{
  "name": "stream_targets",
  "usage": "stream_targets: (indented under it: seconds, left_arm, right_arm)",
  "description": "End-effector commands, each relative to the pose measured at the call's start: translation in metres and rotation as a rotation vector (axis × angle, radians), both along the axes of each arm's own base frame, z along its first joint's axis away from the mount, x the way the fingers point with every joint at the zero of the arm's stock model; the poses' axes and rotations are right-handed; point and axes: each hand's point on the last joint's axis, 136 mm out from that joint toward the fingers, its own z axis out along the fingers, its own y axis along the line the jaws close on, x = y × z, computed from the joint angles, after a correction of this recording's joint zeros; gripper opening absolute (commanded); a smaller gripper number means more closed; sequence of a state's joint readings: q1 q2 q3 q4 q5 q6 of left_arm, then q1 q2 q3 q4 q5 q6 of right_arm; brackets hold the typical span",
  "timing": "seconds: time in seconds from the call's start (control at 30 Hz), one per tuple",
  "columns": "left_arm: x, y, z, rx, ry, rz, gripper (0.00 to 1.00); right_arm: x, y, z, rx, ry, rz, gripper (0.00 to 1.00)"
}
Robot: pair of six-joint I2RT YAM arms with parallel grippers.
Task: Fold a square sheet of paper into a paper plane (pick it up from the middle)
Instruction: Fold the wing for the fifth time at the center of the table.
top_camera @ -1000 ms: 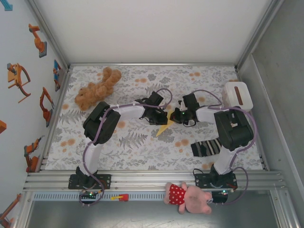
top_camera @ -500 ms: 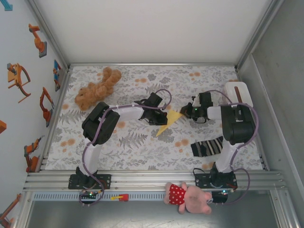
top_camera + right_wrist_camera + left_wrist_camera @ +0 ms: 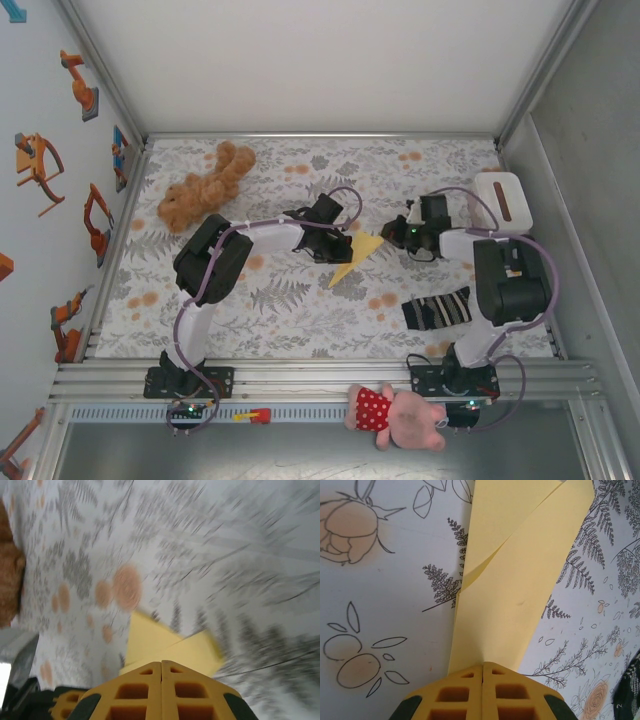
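The pale-yellow sheet of paper lies folded into a narrow pointed paper plane (image 3: pixel 358 256) in the middle of the flowered table, its sharp tip toward the near side. In the left wrist view the paper plane (image 3: pixel 520 580) lies flat, with one flap overlapping. My left gripper (image 3: pixel 340 250) (image 3: pixel 483 666) is shut, its tips resting on the paper's middle. My right gripper (image 3: pixel 395 236) (image 3: pixel 161 662) is shut and holds nothing. It sits just right of the paper plane (image 3: pixel 165 647), apart from it.
A brown teddy (image 3: pixel 203 188) lies at the back left. A white box (image 3: pixel 500 200) stands at the right edge. A striped sock (image 3: pixel 435 308) lies in front of the right arm. A pink toy in a red dress (image 3: pixel 400 415) rests on the front rail.
My right gripper has pulled back to the right, off the paper, and the paper's wide end now shows. The left gripper has stayed on the paper.
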State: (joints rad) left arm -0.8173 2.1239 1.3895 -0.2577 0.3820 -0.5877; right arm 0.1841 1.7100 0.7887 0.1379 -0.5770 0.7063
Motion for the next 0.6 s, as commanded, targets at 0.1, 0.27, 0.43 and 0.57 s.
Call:
stream_targets:
  seconds: [0.1,0.27,0.43,0.57]
  left_arm:
    - [-0.038,0.052,-0.060,0.271,0.134,-0.001,0.03]
    - [-0.032,0.044,-0.045,0.228,0.118,0.003,0.04]
    - [-0.019,0.018,-0.009,0.076,0.083,-0.006,0.06]
    - [-0.004,-0.002,0.032,-0.059,0.001,-0.033,0.09]
  right_arm:
    - [-0.015,0.030,-0.014,0.055,0.061,0.063,0.00]
    - [-0.018,0.028,-0.035,0.026,0.124,0.070,0.00]
    - [-0.032,0.015,-0.064,-0.077,0.207,0.077,0.00]
    - [-0.037,0.010,-0.072,-0.114,0.231,0.088,0.00]
